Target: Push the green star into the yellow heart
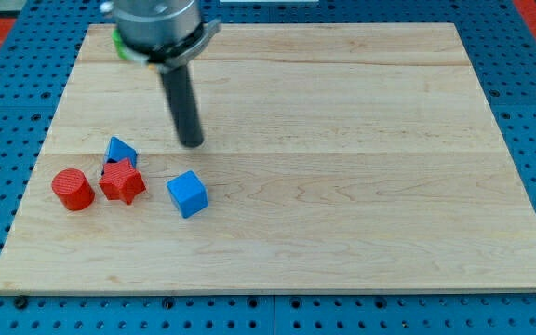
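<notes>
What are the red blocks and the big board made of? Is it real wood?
The board looks like real wood: pale planks with grain lines and seams, smooth matte finish. The red cylinder and red star look like plastic, possibly painted wood: solid even colour, no grain, slight sheen. The blue cube looks the same. My tip looks like dark rubber or plastic.

Pale, smooth-grained wooden board (342,140); matt plastic-looking blue cube (187,194); dark matt rod (182,102).

**Non-task blocks, view's lower left**

Red cylinder (72,189) leftmost. Red star (122,181) just beside it, touching a blue triangular block (119,150) above it. Blue cube (187,194) slightly apart to the right. All on wooden board (361,177).
</notes>
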